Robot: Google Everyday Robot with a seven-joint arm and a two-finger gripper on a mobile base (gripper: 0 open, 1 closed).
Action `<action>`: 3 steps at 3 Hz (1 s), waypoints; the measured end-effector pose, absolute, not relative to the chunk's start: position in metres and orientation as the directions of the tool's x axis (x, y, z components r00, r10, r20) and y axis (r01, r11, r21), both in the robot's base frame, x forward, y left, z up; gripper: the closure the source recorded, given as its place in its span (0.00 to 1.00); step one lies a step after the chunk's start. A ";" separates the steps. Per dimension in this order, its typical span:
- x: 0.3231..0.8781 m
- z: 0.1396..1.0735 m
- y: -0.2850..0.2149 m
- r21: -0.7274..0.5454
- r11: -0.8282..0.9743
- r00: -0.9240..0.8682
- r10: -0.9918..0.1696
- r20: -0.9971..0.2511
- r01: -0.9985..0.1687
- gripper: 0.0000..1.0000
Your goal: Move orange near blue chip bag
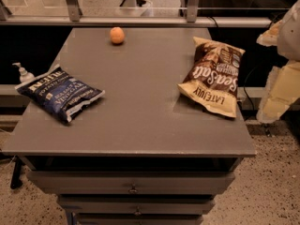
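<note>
Orange [117, 35] at far edge; gripper [275, 100] off right

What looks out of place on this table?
Nothing spilled. Both bags lie askew: the blue bag overhangs the left edge of the table, the brown bag its right edge. The orange sits near the far edge. The robot's hand hangs off to the right.
</note>
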State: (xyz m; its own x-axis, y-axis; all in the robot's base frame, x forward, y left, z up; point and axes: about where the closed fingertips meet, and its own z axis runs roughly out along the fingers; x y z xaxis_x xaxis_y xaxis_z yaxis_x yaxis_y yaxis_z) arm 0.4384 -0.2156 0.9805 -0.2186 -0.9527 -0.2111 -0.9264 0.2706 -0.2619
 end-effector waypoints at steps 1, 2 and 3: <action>0.444 0.980 -0.212 -0.266 0.266 -0.210 -0.952 -0.221 -0.927 0.00; 0.488 0.972 -0.183 -0.294 0.226 -0.134 -0.944 -0.302 -0.929 0.00; 0.553 0.962 -0.145 -0.331 0.218 -0.075 -0.916 -0.395 -0.918 0.00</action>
State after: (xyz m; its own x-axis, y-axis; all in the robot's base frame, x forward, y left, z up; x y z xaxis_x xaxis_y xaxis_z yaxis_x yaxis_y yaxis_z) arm 0.5534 -0.1453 0.9621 -0.0748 -0.9157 -0.3948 -0.9181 0.2178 -0.3311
